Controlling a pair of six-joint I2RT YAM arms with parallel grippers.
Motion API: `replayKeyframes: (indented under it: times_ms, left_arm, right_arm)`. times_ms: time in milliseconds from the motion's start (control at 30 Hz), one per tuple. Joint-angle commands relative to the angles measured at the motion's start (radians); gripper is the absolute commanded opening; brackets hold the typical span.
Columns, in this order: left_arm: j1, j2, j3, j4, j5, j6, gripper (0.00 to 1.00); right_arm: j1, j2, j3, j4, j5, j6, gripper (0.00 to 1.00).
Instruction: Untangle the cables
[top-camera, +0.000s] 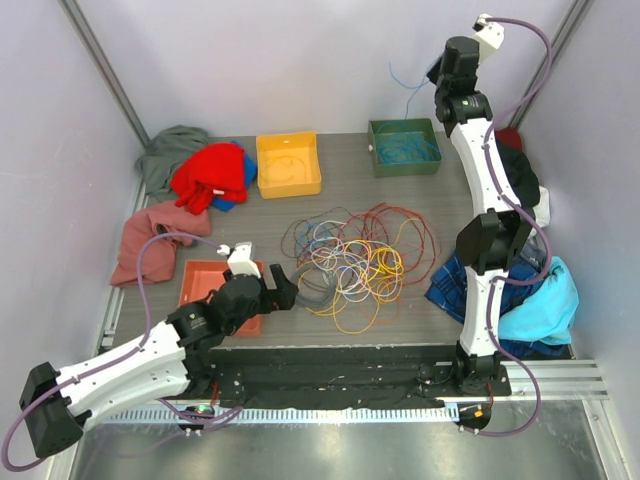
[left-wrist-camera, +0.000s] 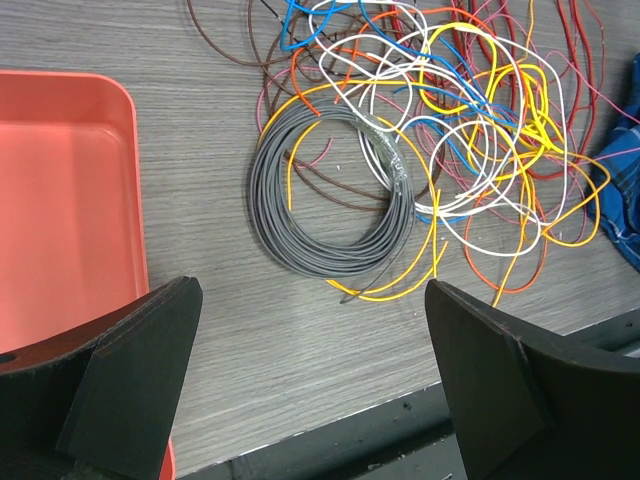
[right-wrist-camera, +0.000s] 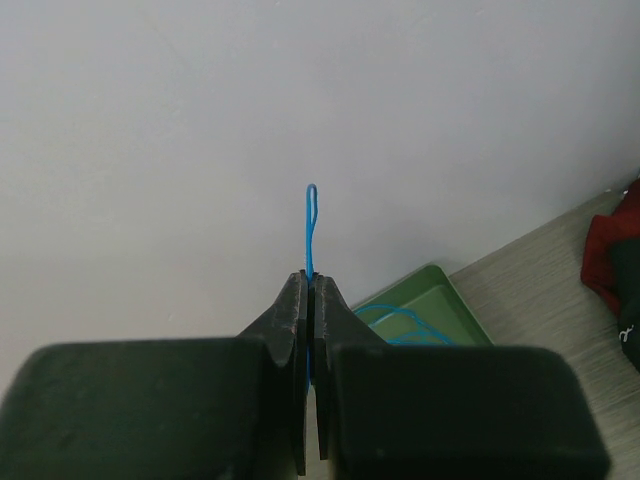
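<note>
**Q:** Left of the figure: what did your left gripper hold?

**A:** Nothing. My left gripper hovered over the desk with its jaws spread wide, beside the red tray, touching no strand. A yellow bin stood at the far side of the desk. Just ahead of the gripper lay a grey coil, neatly wound, with its right edge overlapped by the tangle.

**Q:** And the centre?

**A:** The cables lay heaped mid-desk, with red, orange, yellow, white and blue loops crossing one another.

**Q:** The right?

**A:** A green bin at the far edge held blue strands. High above it, my right gripper was clamped on a single blue cable. Its folded end stood up past the fingertips, and the rest trailed down toward that bin.
</note>
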Motion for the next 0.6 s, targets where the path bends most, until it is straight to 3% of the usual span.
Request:
replayKeyframes:
  times_ms: [0,567]
  left_arm:
    - [0.001,0.017,0.034,0.056,-0.002,0.003,1.00]
    - [0.001,-0.004,0.013,0.059,-0.009,-0.005,1.00]
  right_arm:
    - [0.001,-0.014,0.008,0.082,-0.037,0.028,0.01]
    - [0.002,0.015,-0.054,0.140,-0.097,0.069,0.01]
